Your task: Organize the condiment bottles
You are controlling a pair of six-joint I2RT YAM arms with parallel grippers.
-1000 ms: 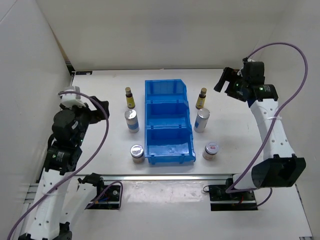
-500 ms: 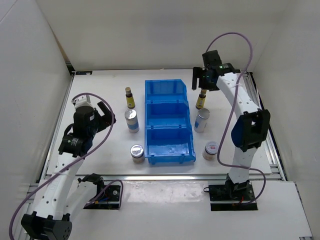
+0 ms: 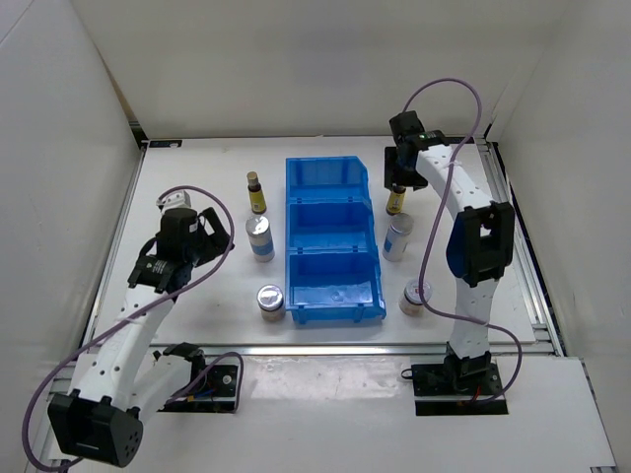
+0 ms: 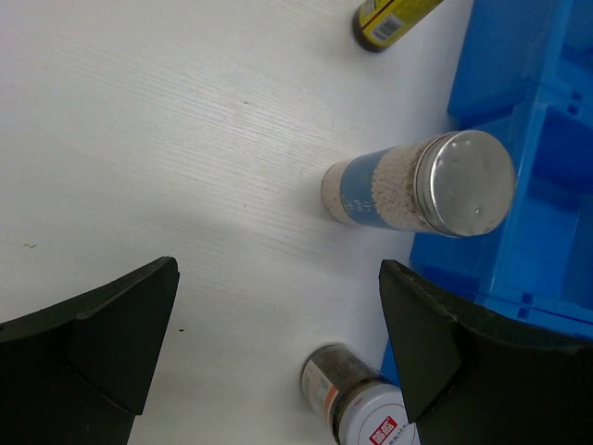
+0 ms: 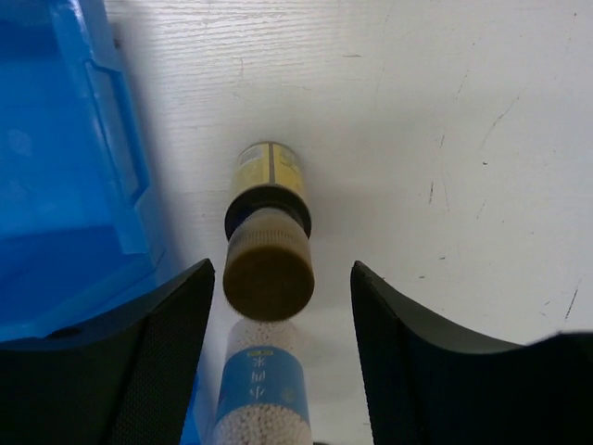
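Six condiment bottles flank the blue bin [image 3: 333, 288]. To its left stand a brown bottle [image 3: 255, 194], a shaker [image 3: 259, 237] and a jar [image 3: 270, 299]. To its right are a brown bottle [image 3: 396, 202], a shaker [image 3: 396, 237] and a jar [image 3: 414, 296]. My right gripper [image 3: 398, 177] hangs over the right brown bottle [image 5: 268, 260]. Its tan cap sits between the fingers with a gap on each side, nearer the left finger [image 5: 162, 362]. My left gripper [image 4: 278, 320] is wide open over bare table, left of the shaker [image 4: 408, 185] and jar [image 4: 357, 403].
The bin's three compartments [image 4: 533, 148] hold nothing that I can see. White walls close in the table at the back and both sides. A metal rail [image 3: 325, 347] runs along the near edge. The right arm's cable [image 3: 449, 84] loops above the far right corner.
My right arm swung in from the far right to above the right brown bottle, and its jaws narrowed. My left arm moved down toward the table, still wide open.
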